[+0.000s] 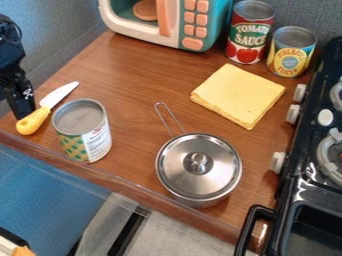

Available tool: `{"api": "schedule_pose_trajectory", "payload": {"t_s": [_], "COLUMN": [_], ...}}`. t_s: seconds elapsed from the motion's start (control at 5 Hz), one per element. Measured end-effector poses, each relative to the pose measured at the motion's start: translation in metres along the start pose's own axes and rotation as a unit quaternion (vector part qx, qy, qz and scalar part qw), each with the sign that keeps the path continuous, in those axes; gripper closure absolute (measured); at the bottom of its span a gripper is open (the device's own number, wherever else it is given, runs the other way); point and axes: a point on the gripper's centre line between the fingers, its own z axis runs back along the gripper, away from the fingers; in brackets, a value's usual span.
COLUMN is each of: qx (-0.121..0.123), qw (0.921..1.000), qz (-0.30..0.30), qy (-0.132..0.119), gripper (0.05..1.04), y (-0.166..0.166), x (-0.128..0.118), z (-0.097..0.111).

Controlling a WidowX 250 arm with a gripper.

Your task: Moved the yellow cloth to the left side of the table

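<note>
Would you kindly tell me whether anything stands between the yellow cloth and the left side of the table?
Nothing visible stands straight between the yellow cloth and the left side of the table, where the yellow-handled knife and a tin can sit.

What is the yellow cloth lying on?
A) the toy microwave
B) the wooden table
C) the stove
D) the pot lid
B, because the yellow cloth lies flat on the brown wooden table, behind the pot.
</note>
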Motion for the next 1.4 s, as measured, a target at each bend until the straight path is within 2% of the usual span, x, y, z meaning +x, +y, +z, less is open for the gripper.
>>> {"api": "schedule_pose_trajectory", "payload": {"t_s": [0.4, 0.6, 0.8, 1.0, 1.4], "qx": [-0.016, -0.013, -0.018, -0.02, -0.032], "qw": [0.9997, 0.9996, 0.9975, 0.9959, 0.9934], "qz": [-0.008, -0.023, -0.051, -0.069, -0.1], "qy": [0.016, -0.012, -0.047, -0.055, -0.046], "gripper": [0.082, 0.082, 0.082, 0.082, 0.082], "y": [-0.013, -0.031, -0.071, -0.116, -0.205], "x": [0.004, 0.027, 0.076, 0.116, 0.185], "z": [-0.006, 0.021, 0.048, 0.051, 0.013]}}
